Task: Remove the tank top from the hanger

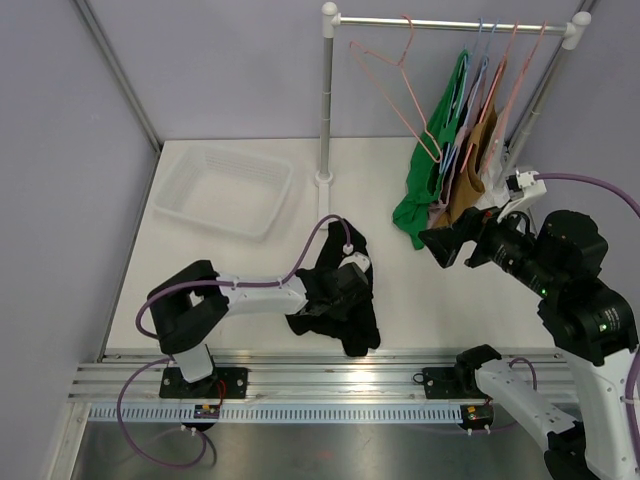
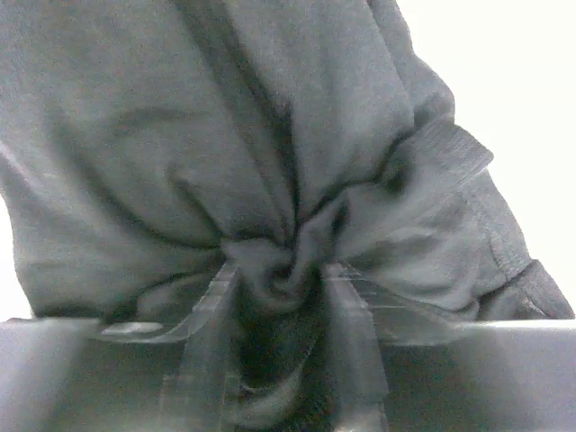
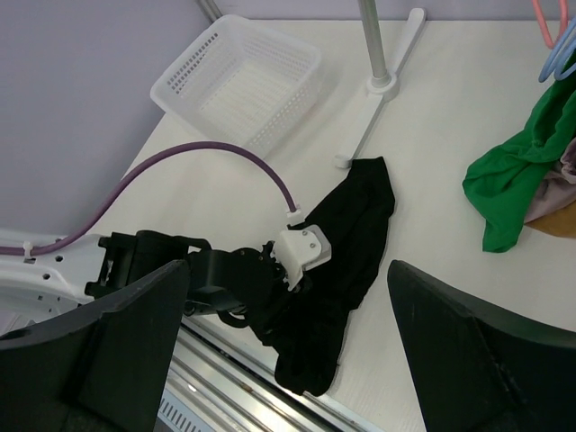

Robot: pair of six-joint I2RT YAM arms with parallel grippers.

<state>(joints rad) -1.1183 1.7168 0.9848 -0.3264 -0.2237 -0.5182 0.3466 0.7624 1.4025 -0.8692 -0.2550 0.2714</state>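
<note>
The black tank top lies crumpled on the white table, off any hanger. My left gripper is down on it, and in the left wrist view its fingers are shut on a bunched fold of the dark fabric. The right wrist view shows the tank top spread under the left arm's wrist. My right gripper hangs open and empty above the table, just right of the tank top and below the hanging clothes; its jaws are wide apart.
A clothes rack at the back holds an empty pink hanger and several hangers with a green garment and brown and pink ones. A white basket sits at back left. The rack's pole stands mid-table.
</note>
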